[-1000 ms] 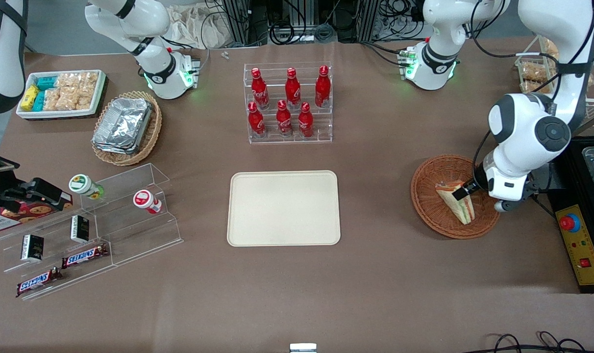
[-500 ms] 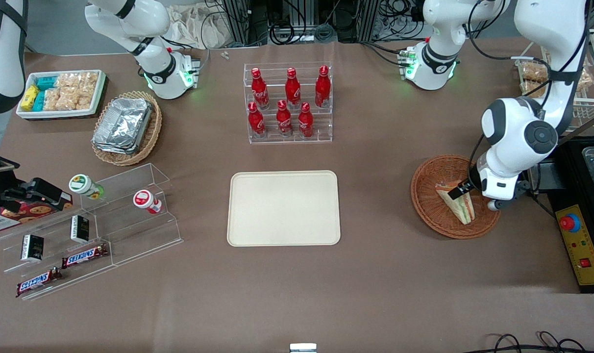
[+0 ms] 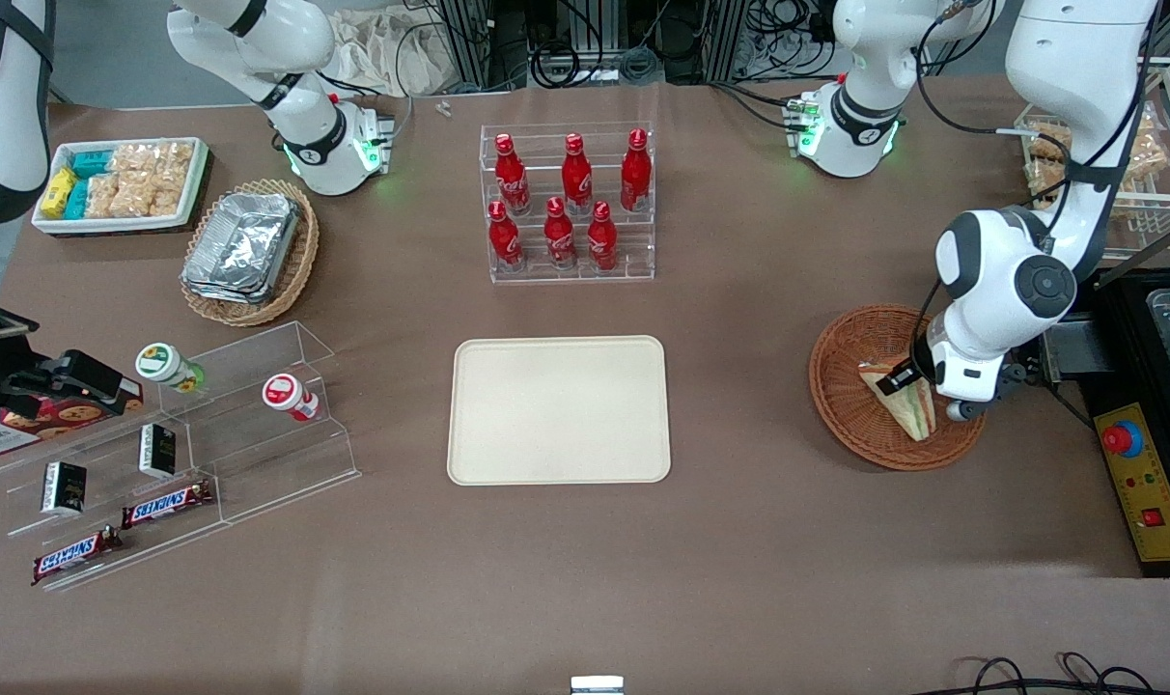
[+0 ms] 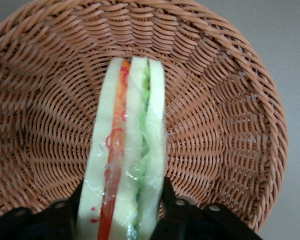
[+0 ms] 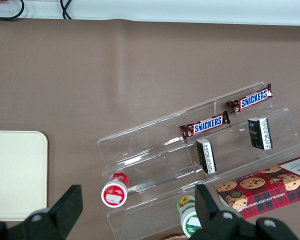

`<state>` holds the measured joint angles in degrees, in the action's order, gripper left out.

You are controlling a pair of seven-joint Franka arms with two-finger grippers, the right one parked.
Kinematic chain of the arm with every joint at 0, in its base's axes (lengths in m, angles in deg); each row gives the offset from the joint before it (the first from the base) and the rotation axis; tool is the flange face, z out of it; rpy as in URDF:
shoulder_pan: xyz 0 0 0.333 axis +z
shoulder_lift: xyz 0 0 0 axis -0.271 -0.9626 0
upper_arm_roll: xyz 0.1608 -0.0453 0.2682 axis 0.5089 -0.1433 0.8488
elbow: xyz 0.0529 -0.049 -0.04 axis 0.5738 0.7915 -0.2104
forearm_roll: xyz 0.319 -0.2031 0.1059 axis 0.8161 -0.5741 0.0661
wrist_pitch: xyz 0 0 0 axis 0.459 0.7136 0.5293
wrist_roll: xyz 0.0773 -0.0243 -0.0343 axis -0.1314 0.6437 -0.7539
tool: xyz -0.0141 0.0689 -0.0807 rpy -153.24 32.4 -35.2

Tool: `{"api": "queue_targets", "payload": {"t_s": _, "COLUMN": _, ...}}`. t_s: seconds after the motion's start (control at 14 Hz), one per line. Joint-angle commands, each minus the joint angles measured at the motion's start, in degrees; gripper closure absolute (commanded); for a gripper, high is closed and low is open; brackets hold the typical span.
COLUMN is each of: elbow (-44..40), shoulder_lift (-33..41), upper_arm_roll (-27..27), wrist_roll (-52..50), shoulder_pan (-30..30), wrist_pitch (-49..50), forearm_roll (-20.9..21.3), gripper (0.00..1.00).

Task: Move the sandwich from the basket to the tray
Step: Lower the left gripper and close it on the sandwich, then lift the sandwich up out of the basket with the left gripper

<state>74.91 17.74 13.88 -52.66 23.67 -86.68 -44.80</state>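
Nearest the front camera among the task's things, the cream tray (image 3: 559,409) lies bare at the middle of the table, well apart from the basket (image 3: 850,391), which sits toward the working arm's end, near that edge. The sandwich (image 3: 908,403) is in the basket, standing on its bread edge with the filling layers facing up at the wrist camera. Its long axis runs straight away from the gripper (image 4: 122,205), and its wide end sits between the two black fingers (image 4: 176,212), one pressed to each bread face. The jaws are closed on the sandwich, squeezing across its thickness. It looks barely raised, if at all, so the coming move is probably a lift clear of the basket rim, then a long sideways carry to the tray.
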Motion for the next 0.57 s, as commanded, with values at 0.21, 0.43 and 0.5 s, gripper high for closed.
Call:
{"api": "queue_targets", "payload": {"t_s": 0.21, "elbow": -3.0, "shoulder_lift": 4.7, "upper_arm_roll": -0.2, "wrist_roll": -1.0, "shoulder_pan": -0.1, "wrist_pitch": 4.4, "forearm_roll": 1.1, "gripper": 1.00}}
{"api": "queue_targets", "payload": {"t_s": 0.43, "elbow": -16.3, "shoulder_lift": 5.7, "upper_arm_roll": -0.3, "wrist_roll": -0.5, "shoulder_pan": -0.3, "wrist_pitch": 25.0, "forearm_roll": 1.2, "gripper": 1.00}}
{"api": "queue_targets", "payload": {"t_s": 0.5, "elbow": -21.0, "shoulder_lift": 5.5, "upper_arm_roll": -0.4, "wrist_roll": -0.3, "shoulder_pan": -0.4, "wrist_pitch": 30.7, "forearm_roll": 1.6, "gripper": 1.00}}
